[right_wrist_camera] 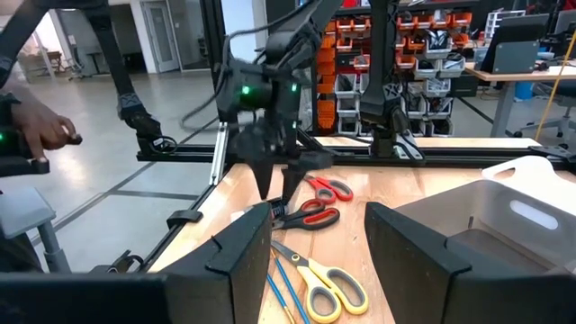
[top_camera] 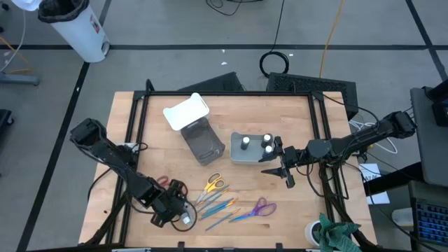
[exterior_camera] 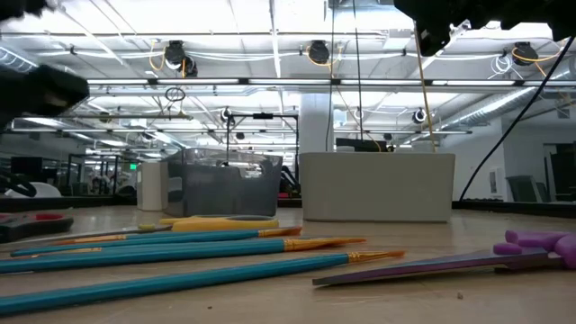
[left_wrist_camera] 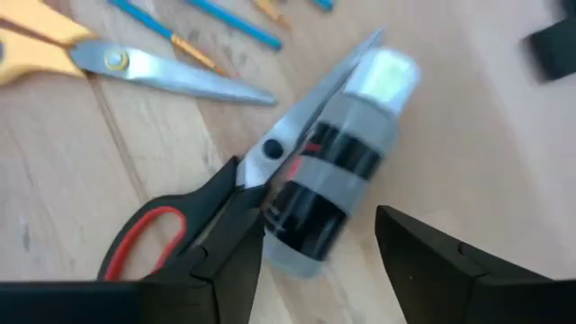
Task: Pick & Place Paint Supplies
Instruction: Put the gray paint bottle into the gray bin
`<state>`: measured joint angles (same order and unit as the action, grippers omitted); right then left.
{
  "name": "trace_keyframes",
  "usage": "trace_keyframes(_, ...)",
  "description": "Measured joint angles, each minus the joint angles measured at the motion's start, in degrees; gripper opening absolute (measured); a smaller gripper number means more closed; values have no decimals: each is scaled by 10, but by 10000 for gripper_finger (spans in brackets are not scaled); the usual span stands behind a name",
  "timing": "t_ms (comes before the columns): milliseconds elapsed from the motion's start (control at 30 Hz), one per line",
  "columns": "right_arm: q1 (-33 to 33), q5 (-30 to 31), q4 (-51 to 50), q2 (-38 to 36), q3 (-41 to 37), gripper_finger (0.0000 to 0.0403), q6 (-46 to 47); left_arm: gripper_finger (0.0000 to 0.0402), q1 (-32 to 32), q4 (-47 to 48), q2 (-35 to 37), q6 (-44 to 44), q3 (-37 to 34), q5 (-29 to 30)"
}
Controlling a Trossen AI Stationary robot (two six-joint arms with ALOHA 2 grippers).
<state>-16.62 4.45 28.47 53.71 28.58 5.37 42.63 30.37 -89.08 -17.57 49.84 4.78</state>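
Observation:
A small dark-labelled bottle (left_wrist_camera: 328, 171) with a white cap (left_wrist_camera: 387, 76) lies on its side on the table, against the blades of the red-handled scissors (left_wrist_camera: 144, 238). My left gripper (left_wrist_camera: 319, 220) is open above it near the front left (top_camera: 180, 212), pointing steeply down, one finger on each side of the bottle's bottom end. The yellow scissors (top_camera: 212, 185), several brushes (top_camera: 218, 208) and the purple scissors (top_camera: 260, 208) lie flat further right. Three bottles (top_camera: 267, 143) stand in the grey tray (top_camera: 241, 155). My right gripper (right_wrist_camera: 315, 243) hovers open and level beside that tray (top_camera: 283, 169). My left gripper has one finger (left_wrist_camera: 243, 256) close against the bottle's bottom end (left_wrist_camera: 288, 247), and I cannot tell whether it touches. The other finger (left_wrist_camera: 423, 256) stands clear of the bottle. The bottle lies on the table, not lifted.
A clear container (top_camera: 203, 143) with its white lid (top_camera: 187, 112) leaning open stands left of the grey tray. A cup with green cloth (top_camera: 329, 234) sits at the front right corner. A person's hand (right_wrist_camera: 40, 130) shows beyond the table's left side.

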Motion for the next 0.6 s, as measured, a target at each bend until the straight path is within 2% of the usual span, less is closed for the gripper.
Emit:
trace_keyframes(300,0,0,-3,0,0,171,0,216,-3,-18,-82,21,3,-19)
trace_keyframes(467,0,0,-2,0,0,171,0,211,-3,-13,-75,-6,2,-17)
trace_keyframes(600,0,0,-2,0,0,171,0,179,-3,-14,-67,-31,0,-16)
